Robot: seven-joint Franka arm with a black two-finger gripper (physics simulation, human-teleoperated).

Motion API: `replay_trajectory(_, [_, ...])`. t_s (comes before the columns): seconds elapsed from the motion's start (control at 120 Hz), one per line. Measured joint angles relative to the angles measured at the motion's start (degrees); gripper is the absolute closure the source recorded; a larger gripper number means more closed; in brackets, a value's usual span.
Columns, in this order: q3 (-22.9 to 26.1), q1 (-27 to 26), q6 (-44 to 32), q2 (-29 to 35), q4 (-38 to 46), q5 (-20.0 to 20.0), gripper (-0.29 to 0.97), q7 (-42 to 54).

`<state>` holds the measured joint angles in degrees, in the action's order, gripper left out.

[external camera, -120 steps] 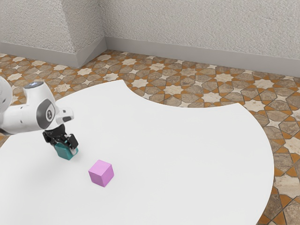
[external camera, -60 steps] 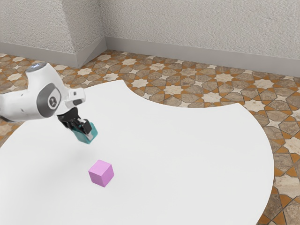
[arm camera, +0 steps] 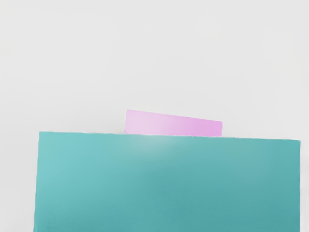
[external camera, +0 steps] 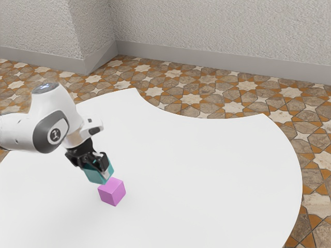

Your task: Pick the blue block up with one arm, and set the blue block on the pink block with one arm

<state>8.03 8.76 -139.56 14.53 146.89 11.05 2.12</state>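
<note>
Pincer [external camera: 97, 166] was clamped on the teal block [external camera: 96, 176], holding it tilted off the white counter [external camera: 207, 170]. It hung just above the pink block [external camera: 111, 191], slightly toward the exterior view's left. In the wrist view it overlapped most of the pink block.

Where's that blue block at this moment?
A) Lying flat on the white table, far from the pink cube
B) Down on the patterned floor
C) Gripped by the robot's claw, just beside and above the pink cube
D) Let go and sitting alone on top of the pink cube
C: the gripper is closed on the blue block, holding it tilted in the air just above the far-left edge of the pink block.
</note>
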Motion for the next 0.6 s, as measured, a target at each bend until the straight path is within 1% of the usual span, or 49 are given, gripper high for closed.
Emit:
replay_trajectory(0.2, [0.7, 0.2, 0.1, -3.4, -0.4, -1.6, 0.37, -5.8])
replay_trajectory(0.3, [1.5, 0.1, -0.7, -3.7, -0.6, -5.1, 0.37, -8.0])
replay_trajectory(0.4, [1.7, 0.1, -1.2, -4.2, -0.8, -7.2, 0.37, -9.9])
replay_trajectory(0.6, [2.1, 0.1, -2.2, -6.0, -1.2, -8.8, 0.37, -12.7])
